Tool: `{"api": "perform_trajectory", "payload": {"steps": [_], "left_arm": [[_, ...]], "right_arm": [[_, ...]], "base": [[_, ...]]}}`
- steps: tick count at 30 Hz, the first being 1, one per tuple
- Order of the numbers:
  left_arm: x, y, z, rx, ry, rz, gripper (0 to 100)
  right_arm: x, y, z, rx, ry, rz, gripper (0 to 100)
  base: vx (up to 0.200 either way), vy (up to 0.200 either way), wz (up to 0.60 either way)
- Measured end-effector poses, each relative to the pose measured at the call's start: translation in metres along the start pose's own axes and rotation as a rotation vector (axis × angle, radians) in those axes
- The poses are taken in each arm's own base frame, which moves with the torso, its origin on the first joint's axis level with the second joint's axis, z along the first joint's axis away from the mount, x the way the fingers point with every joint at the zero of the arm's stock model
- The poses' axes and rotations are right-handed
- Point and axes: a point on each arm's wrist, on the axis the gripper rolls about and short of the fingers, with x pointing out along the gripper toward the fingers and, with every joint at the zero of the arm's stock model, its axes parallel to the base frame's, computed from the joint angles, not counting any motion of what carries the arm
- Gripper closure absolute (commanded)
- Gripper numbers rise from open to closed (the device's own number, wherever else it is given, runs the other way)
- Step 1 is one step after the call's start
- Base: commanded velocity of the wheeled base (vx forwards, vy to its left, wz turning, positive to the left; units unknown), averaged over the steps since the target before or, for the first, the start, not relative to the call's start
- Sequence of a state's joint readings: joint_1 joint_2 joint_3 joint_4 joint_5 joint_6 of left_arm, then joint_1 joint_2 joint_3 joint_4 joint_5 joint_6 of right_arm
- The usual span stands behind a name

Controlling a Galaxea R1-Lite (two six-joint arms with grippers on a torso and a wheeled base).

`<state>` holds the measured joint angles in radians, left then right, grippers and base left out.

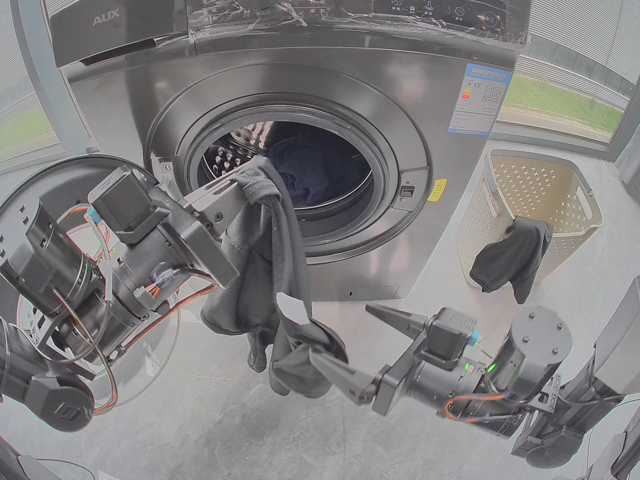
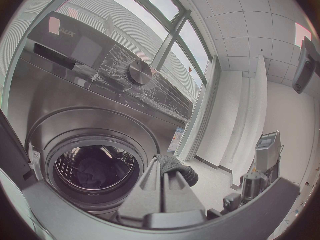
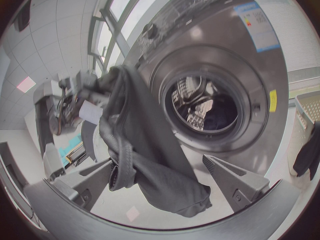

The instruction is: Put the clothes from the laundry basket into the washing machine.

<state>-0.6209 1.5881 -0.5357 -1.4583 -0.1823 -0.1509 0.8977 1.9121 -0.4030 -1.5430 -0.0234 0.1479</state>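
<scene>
Beige perforated plastic basket (image 1: 477,225) w/ black garment (image 1: 510,258) over rim stood beside silver front-load washer (image 1: 427,81), left gripper (image 1: 245,183) clenched dark grey garment (image 1: 267,268) before drum mouth (image 1: 333,168), right gripper (image 1: 345,333) spread wide, one finger (image 1: 340,375) touched cloth's btm end.

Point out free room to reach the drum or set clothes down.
Free: the right half of the drum mouth, between the hanging garment and the latch; the floor between washer and basket. Crowded: the mouth's left edge, where the left gripper holds the garment above the open right gripper.
</scene>
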Motion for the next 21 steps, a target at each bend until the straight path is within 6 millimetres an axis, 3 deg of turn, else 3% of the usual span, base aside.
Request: {"api": "perform_trajectory", "payload": {"steps": [11, 21], "left_arm": [[0.004, 0.004, 0.001, 0.006, -0.016, 0.018, 100], [0.004, 0.002, 0.004, 0.007, -0.026, 0.012, 100]], "right_arm": [[0.004, 0.002, -0.039, -0.005, 0.145, 0.01, 0], [0.052, -0.013, -0.038, -0.019, 0.044, -0.01, 0]], "base": [[0.0, 0.0, 0.0], [0.0, 0.0, 0.0]]}}
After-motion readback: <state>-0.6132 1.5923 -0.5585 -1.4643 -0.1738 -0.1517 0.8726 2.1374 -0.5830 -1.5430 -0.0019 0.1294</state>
